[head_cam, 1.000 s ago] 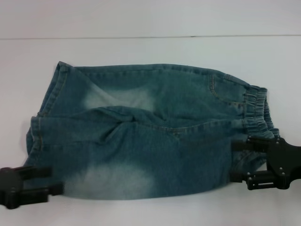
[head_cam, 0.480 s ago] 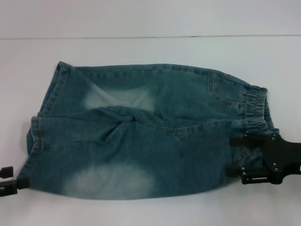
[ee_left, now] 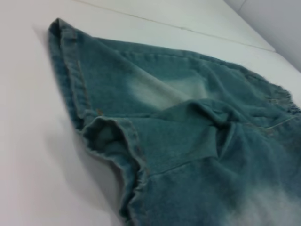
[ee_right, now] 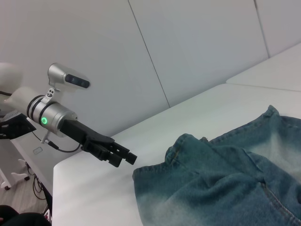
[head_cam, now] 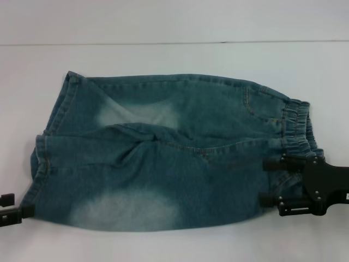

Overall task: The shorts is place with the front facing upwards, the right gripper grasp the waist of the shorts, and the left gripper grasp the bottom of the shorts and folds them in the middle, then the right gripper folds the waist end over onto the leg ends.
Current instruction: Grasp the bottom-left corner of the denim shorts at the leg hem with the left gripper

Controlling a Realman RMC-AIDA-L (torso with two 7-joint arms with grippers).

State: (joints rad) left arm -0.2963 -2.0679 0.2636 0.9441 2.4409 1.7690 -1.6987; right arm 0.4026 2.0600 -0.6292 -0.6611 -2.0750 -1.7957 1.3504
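A white table fills the foreground, its far edge meeting a pale wall. Behind it, large white wall panels with thin dark seams rise under even light.

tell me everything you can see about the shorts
The shorts are blue denim with faded pale patches, lying flat on the white table, front up, unfolded. Elastic gathered waist points to the robot's right, hemmed leg ends to its left. The open right gripper straddles the near waist corner; the left gripper sits at the near leg hem.
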